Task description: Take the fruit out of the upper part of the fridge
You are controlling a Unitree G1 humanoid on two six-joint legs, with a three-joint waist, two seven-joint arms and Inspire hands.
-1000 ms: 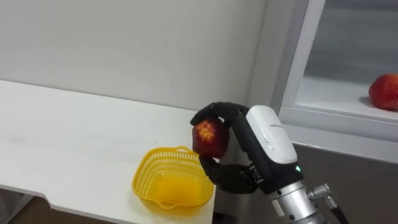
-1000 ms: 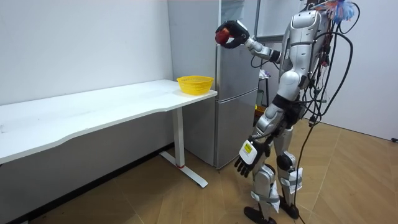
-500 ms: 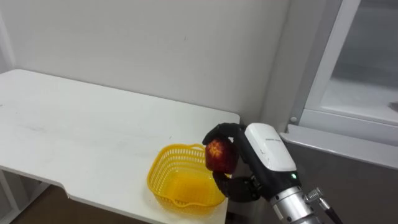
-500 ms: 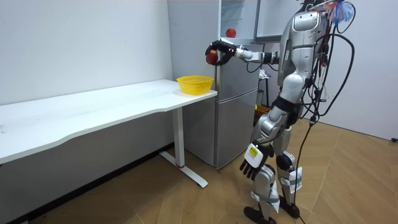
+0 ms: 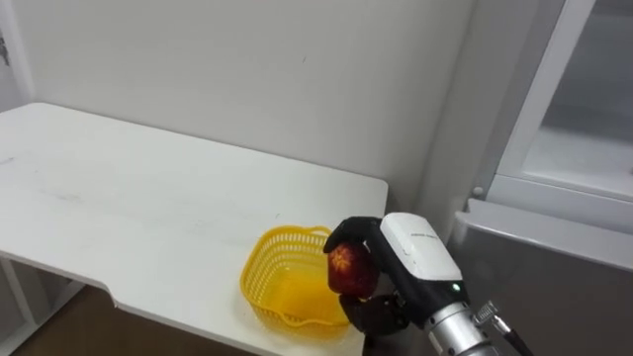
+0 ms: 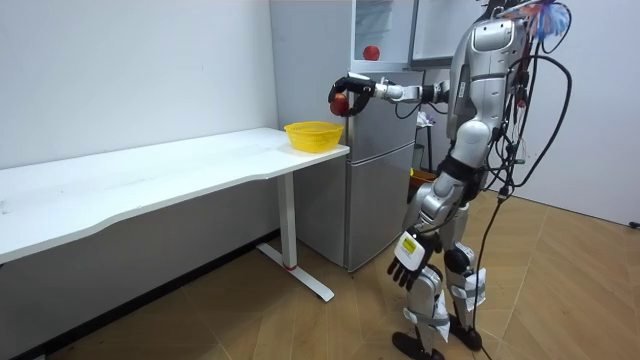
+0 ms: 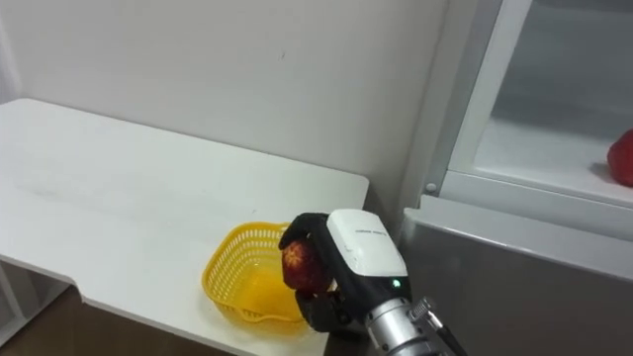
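A long white table (image 5: 148, 198) stands by a plain wall (image 5: 247, 79). A grey fridge (image 6: 380, 170) stands just beside the table's end, and its top part is open. The robot stands in front of the fridge. Its right hand (image 5: 415, 259) has its fingers (image 5: 348, 232) curled round a red apple (image 5: 348, 272). It holds the apple above the fridge side of a yellow basket (image 5: 282, 287), likely to drop it in. The basket sits at the table's end, so the reach looks short. The left hand (image 6: 403, 272) hangs by the leg, fingers loose. There are two red fruits: the apple in the hand and another red fruit (image 7: 621, 158) on the fridge shelf (image 7: 534, 148). There is one basket and one table.
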